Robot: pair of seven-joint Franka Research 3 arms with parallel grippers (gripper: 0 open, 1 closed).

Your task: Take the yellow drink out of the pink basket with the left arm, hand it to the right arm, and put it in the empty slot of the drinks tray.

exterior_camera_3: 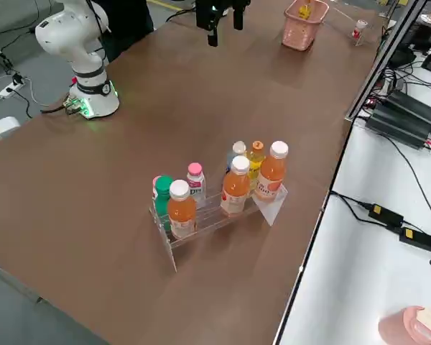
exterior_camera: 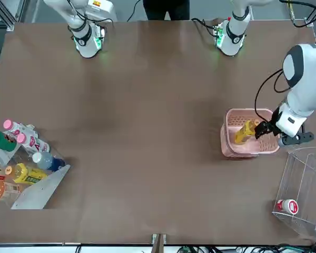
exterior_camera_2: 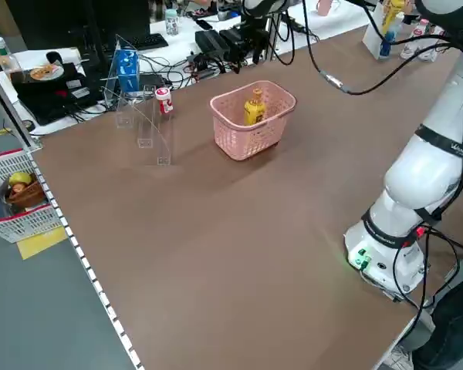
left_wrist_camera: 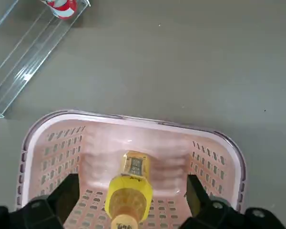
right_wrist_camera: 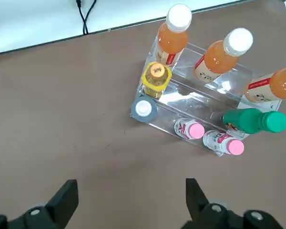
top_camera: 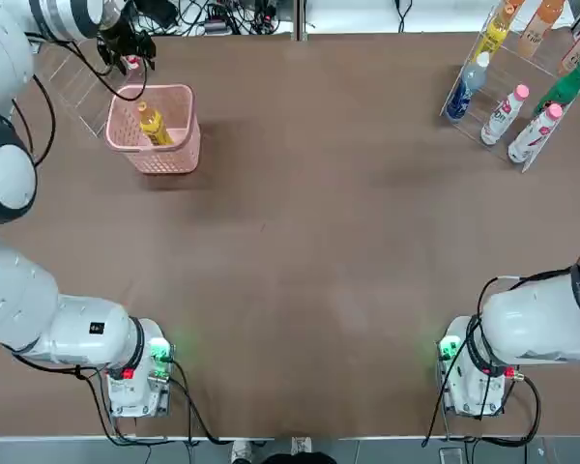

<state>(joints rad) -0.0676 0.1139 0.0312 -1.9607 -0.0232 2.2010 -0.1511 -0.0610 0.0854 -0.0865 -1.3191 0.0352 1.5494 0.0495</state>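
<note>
One pink basket point(top_camera: 156, 135) near the table's point(top_camera: 300, 242) far left corner, with one yellow drink point(top_camera: 154, 124) leaning inside, cap up. One clear box point(exterior_camera_2: 143, 123) just beside the basket, holding a single small red-and-white bottle point(exterior_camera_2: 164, 101). One drinks tray point(right_wrist_camera: 200, 119) at the far right corner, carrying eight bottles: three orange, one yellow, one blue-capped, two pink-capped, one green.

Left gripper point(left_wrist_camera: 133, 210) above the basket's far rim, fingers point(left_wrist_camera: 66, 195) spread wide and holding nothing; drink directly below, its cap below the two fingers but not touched. Right gripper point(right_wrist_camera: 128, 200) raised over the table, well apart from the tray, likewise spread and holding nothing.
</note>
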